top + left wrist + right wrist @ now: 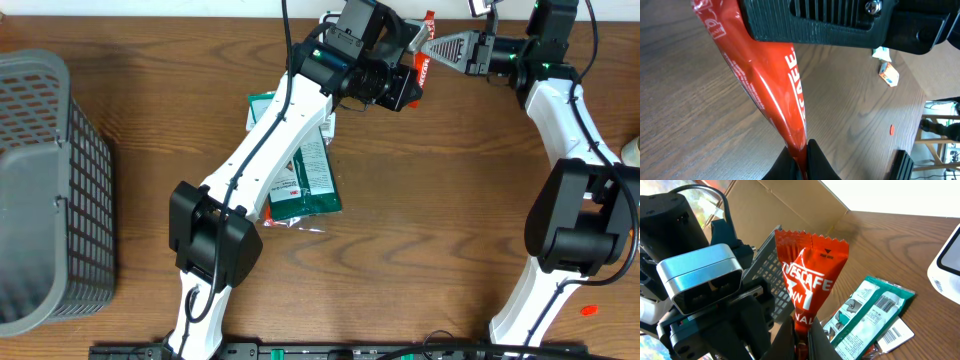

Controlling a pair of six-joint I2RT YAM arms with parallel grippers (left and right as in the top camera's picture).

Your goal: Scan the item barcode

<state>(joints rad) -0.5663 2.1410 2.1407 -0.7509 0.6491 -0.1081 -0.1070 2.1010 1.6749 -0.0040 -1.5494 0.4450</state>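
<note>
Item under inspection: red foil coffee sachet (812,280), white lettering on its face. It is clear of the wooden bench (450,200), at the far side and right of centre, spanning the gap between the two arms.

Left end effector (801,161): fingers pressed together, pinching one narrow end of the sachet.

Right end effector (801,344): fingers pressed together, pinching near the middle of the sachet, which stands upright in its wrist view.

No barcode can be made out on the sachet in any view.

Other items: green and white flat packets (305,175) lie on the bench left of centre, partly under the left arm, with printed barcodes facing up. A grey mesh plastic basket (40,180) stands at the left edge. A small orange and white carton (888,74) lies apart on the bench.
</note>
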